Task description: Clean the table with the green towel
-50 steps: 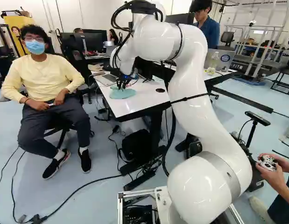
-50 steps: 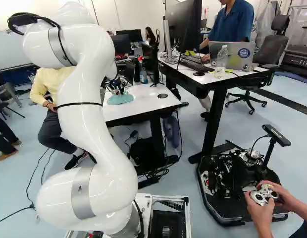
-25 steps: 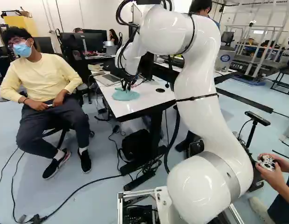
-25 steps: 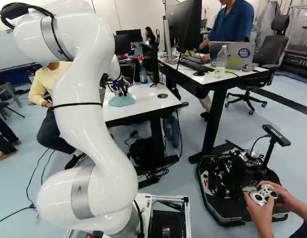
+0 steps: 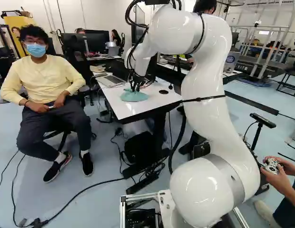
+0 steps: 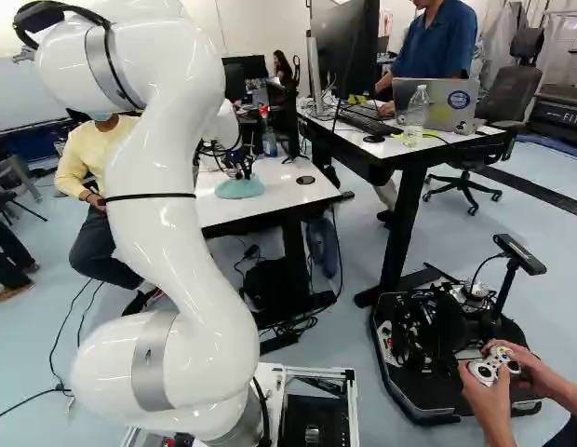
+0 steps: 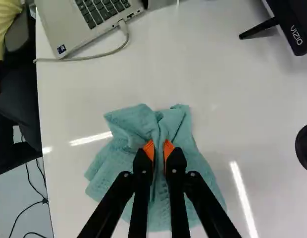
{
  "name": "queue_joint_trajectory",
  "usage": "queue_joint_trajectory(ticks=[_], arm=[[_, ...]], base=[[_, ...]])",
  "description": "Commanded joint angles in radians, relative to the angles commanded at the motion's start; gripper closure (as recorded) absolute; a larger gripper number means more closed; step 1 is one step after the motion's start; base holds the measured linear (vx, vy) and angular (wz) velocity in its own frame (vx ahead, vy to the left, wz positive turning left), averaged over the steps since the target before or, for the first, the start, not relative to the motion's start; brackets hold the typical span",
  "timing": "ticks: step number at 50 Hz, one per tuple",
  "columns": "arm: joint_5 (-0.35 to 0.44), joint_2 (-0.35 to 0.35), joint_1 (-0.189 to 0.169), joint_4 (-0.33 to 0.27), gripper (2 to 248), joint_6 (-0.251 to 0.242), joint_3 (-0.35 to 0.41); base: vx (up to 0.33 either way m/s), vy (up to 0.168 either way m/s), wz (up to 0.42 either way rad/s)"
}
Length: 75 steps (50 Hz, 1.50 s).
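You've got the gripper (image 5: 134, 89) pinching a bunched fold of the green towel (image 7: 111, 171) between its pads; towel lies crumpled on the white tabletop (image 7: 252, 99), nearer its left edge in your left base view. Open laptop (image 7: 67, 25) plus cable (image 7: 101, 55) near that edge, apart from the towel; black disc (image 7: 305, 148) across from it

Teal towel (image 7: 114, 163), white table (image 7: 247, 114), black end effector (image 5: 134, 88), 2 orange pads (image 7: 149, 148), silver laptop (image 7: 62, 25), white arm (image 5: 200, 126)
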Motion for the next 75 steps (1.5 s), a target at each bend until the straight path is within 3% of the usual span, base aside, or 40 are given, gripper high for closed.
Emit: queue_joint_trajectory(ticks=[18,40,75], arm=[[0.0,-0.063,-0.024,0.0,206,0.0,-0.089],[0.0,-0.152,0.004,0.0,206,0.0,-0.216],[0.0,-0.16,0.021,0.0,206,0.0,-0.232]], base=[[0.0,0.0,0.0],[0.0,0.0,0.0],[0.0,0.0,0.0]])
